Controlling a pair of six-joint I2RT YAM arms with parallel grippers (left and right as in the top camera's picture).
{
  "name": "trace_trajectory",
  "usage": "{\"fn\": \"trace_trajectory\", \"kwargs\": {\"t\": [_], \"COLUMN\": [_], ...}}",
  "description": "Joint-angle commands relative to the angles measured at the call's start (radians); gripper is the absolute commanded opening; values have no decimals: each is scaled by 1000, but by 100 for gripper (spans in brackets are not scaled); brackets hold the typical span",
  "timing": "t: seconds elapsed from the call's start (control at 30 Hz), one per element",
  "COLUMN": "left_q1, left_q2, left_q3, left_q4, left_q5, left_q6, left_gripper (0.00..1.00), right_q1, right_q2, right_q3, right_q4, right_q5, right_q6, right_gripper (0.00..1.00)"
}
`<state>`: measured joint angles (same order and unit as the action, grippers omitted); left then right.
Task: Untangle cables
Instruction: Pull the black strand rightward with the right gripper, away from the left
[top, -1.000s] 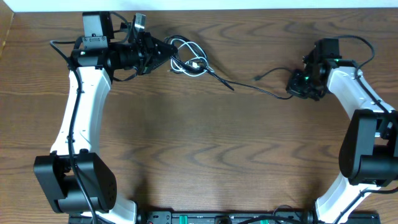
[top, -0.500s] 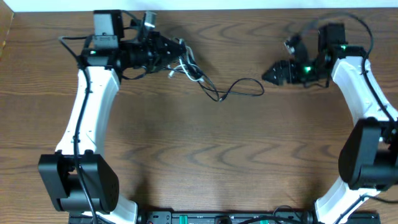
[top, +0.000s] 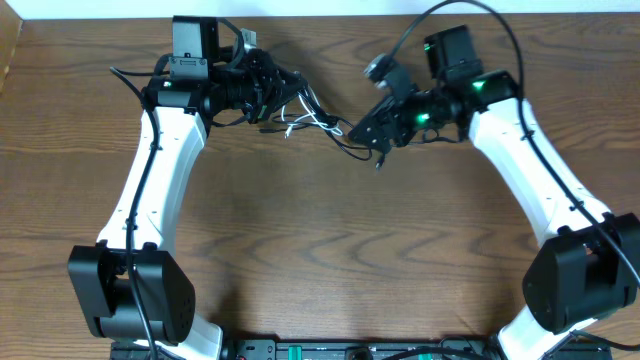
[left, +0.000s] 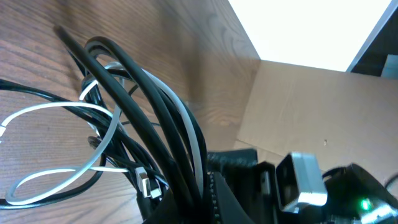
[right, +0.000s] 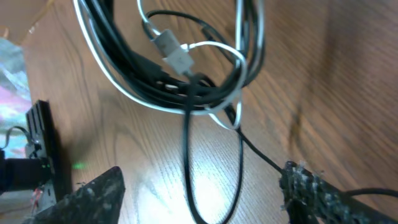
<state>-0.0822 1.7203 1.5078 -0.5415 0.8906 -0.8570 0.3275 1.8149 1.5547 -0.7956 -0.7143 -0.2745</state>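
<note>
1. Cables (top: 305, 118) hang as one tangled bunch above the tabletop (top: 320, 260). The bunch sits close to the edge opposite the arm bases, about midway along it and slightly toward the left side.
2. The left gripper (top: 283, 86) sits at the left end of the bunch, with its jaws pressed together on it. In the left wrist view several black strands and one white cord (left: 56, 112) run straight down into its fingers (left: 214, 196). The white cord also loops out loosely over the wood beyond them.
3. The right gripper (right: 198, 180) sits at the right end of the bunch, near the left gripper, so the tangle lies between the two tools. Its fingers (right: 93, 193) are spread wide and pinch nothing.
4. A black loop (right: 185, 155) hangs out of the knot above the wood in the gap between the spread fingers, clear of the left one. A second black strand runs toward the right finger, and I cannot tell whether it touches.
5. A grey-white plug (right: 175, 55) sits in the dense part of the knot, just beyond the open fingers.
6. From overhead, a short black tail (top: 380, 160) sticks out under the right gripper, toward the edge with the arm bases.
</note>
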Motion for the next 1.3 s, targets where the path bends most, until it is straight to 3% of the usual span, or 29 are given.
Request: {"fn": "trace_trajectory", "kwargs": {"t": [0.0, 0.03, 0.1, 0.27, 0.33, 0.47, 0.63, 1.03, 1.27], "left_q1": [2, 2, 2, 2, 2, 5, 27, 143, 205], "left_q2": [-26, -26, -26, -26, -26, -26, -28, -32, -38], "left_q3": [19, 19, 19, 19, 19, 19, 19, 19, 19], "left_q4": [3, 2, 1, -4, -6, -6, -6, 6, 6], "left_q5": [0, 4, 14, 22, 21, 21, 48, 197, 206], "left_q6": [-21, -21, -21, -20, -19, 7, 34, 106, 150], "left_gripper": [7, 7, 7, 7, 7, 7, 8, 8, 8], "right_q1": [34, 41, 48, 44, 42, 13, -81, -343, -516], "right_q2": [26, 34, 47, 61, 63, 64, 69, 97, 108], "right_q3": [2, 2, 2, 2, 2, 2, 1, 0, -4], "right_q4": [1, 4, 16, 69, 79, 60, -16, -159, -199], "right_q5": [78, 92, 152, 466, 630, 833, 873, 865, 847], "right_q6": [-29, -30, -7, 198, 309, 476, 564, 577, 567], "right_gripper": [72, 69, 54, 12, 1, 1, 1, 1, 1]}}
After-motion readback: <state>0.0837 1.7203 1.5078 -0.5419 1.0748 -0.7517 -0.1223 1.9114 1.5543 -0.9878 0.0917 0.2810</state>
